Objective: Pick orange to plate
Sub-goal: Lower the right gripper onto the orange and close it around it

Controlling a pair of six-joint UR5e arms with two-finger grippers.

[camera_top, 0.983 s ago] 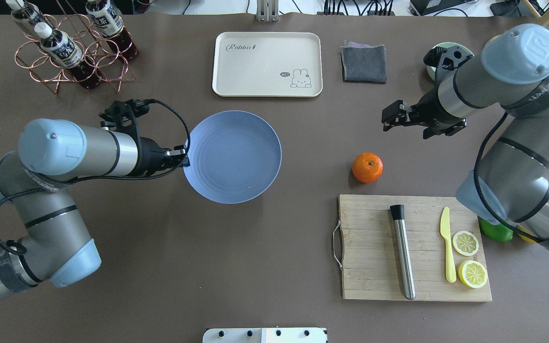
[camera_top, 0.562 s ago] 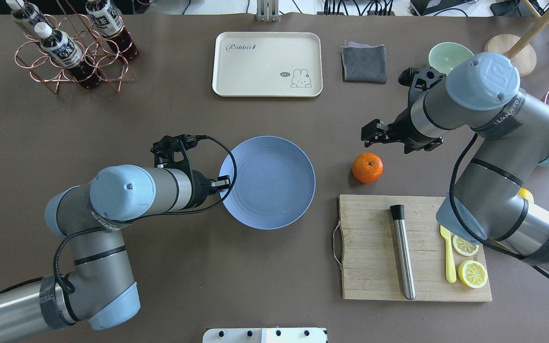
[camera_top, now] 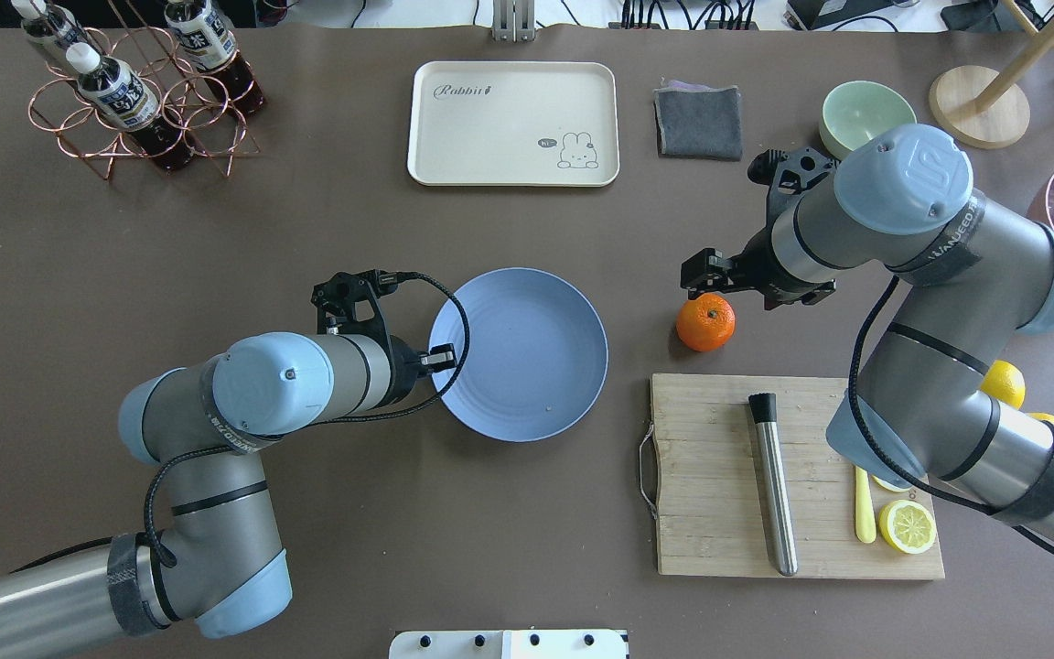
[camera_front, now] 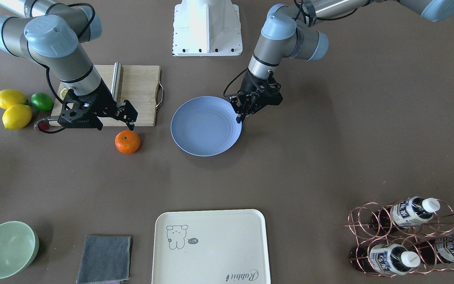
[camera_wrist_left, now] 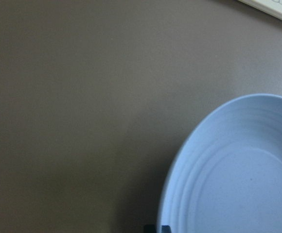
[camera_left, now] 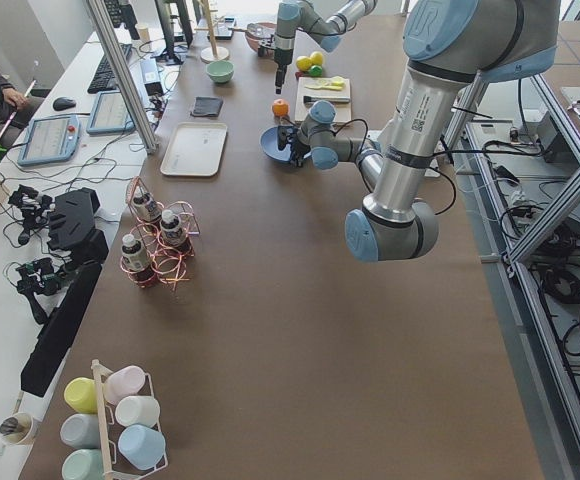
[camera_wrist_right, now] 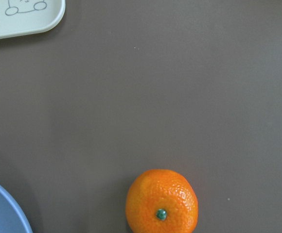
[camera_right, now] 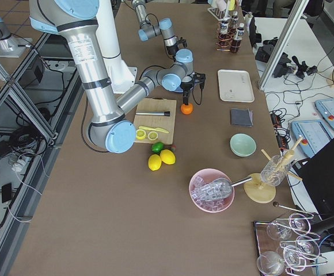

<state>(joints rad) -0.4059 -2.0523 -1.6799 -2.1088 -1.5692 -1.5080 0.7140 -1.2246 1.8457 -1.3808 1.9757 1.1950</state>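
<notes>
The orange (camera_top: 705,322) lies on the brown table just beyond the cutting board, its green stem spot up; it also shows low in the right wrist view (camera_wrist_right: 162,201). My right gripper (camera_top: 695,275) hovers open just past the orange's far side, apart from it. The blue plate (camera_top: 527,366) rests flat left of the orange, with about half a plate's width of table between them. My left gripper (camera_top: 443,355) is shut on the plate's near-left rim (camera_front: 239,118). The left wrist view shows the plate (camera_wrist_left: 238,174) and table.
A wooden cutting board (camera_top: 710,458) with a metal bar, a yellow knife and lemon slices sits near the orange. Behind stand a cream tray (camera_top: 513,124), a grey cloth (camera_top: 698,122) and a green bowl (camera_top: 861,108). Lemons and a lime (camera_front: 41,101) lie beside the board. A bottle rack (camera_top: 138,91) stands far left.
My left arm has dragged the plate rightwards and nearer the robot, closer to the orange. My right gripper has come left and down to just behind the orange.
</notes>
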